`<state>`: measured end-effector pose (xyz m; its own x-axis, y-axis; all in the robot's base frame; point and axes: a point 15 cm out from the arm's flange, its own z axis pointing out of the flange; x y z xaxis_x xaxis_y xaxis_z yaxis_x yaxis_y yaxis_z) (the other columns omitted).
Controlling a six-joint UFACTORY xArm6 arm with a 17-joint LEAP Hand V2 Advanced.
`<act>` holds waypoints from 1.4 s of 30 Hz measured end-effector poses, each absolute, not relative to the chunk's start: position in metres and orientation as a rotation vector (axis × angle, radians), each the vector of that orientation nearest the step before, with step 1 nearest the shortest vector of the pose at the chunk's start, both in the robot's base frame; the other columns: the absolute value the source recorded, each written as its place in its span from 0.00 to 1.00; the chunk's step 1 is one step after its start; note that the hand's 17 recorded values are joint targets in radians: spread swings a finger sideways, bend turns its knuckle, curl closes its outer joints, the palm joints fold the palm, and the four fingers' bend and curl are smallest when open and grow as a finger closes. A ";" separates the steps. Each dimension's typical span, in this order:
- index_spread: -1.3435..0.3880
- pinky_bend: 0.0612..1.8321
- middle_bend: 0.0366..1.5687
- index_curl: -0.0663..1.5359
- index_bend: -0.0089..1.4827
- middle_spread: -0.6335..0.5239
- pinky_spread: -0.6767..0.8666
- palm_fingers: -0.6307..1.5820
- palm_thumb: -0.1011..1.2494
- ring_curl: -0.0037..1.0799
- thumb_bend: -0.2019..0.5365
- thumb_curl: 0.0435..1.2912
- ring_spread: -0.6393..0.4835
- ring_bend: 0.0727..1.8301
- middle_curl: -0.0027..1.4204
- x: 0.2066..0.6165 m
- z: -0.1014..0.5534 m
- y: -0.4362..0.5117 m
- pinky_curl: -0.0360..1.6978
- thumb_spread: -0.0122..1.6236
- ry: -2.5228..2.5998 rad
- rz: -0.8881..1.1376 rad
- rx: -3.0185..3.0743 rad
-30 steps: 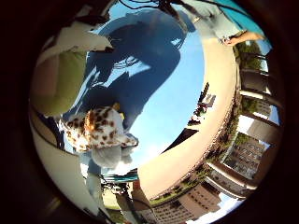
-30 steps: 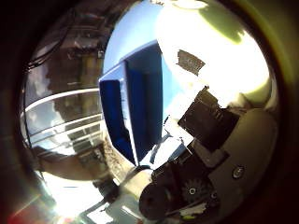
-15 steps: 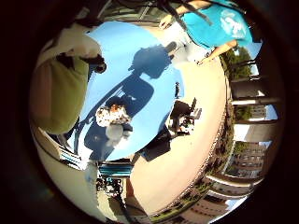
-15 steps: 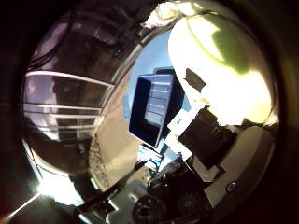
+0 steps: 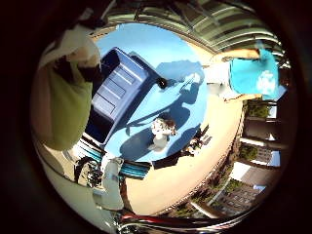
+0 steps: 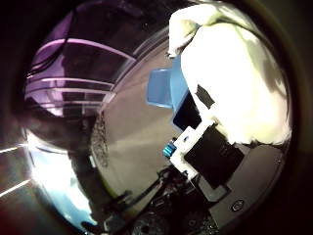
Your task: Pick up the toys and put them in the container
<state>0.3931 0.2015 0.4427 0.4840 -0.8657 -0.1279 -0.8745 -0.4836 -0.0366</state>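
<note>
A pale yellow-green plush toy [image 6: 235,69] fills much of the thumb side palm view, close against the palm. It also shows in the little finger side palm view [image 5: 57,97], with a dark finger part across it. My right hand [image 6: 210,162] is curled on it. Well below, a blue table [image 5: 185,58] bears a blue ribbed container [image 5: 115,93]. A small spotted plush toy [image 5: 164,127] lies on the table beside the container, away from it.
Tan paved ground [image 5: 185,171] surrounds the table, with buildings beyond. A person in a teal shirt [image 5: 255,73] stands by the table's edge. Small dark objects [image 5: 192,141] sit near the table's rim.
The camera has moved up and away from the table. The spotted toy looks smaller and the blue container has come into the little finger side view. The pale plush stays against the palm.
</note>
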 end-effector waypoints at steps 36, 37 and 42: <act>0.18 0.93 0.91 0.94 0.42 0.39 0.49 0.57 0.68 0.77 0.22 0.58 0.46 0.89 0.72 0.411 0.261 0.212 0.49 0.69 1.829 0.272 -2.536; 0.19 0.91 0.90 0.94 0.43 0.39 0.50 0.56 0.68 0.76 0.23 0.57 0.47 0.89 0.71 0.411 0.260 0.208 0.50 0.70 1.840 0.276 -2.534; 0.24 0.83 0.65 0.86 0.31 0.43 0.56 0.35 0.62 0.66 0.22 0.50 0.57 0.73 0.60 0.396 0.256 0.192 0.47 0.71 1.898 0.351 -2.568</act>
<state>0.3956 0.1920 0.2564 0.2788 -0.9512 -0.1323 -0.9356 -0.3001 0.1860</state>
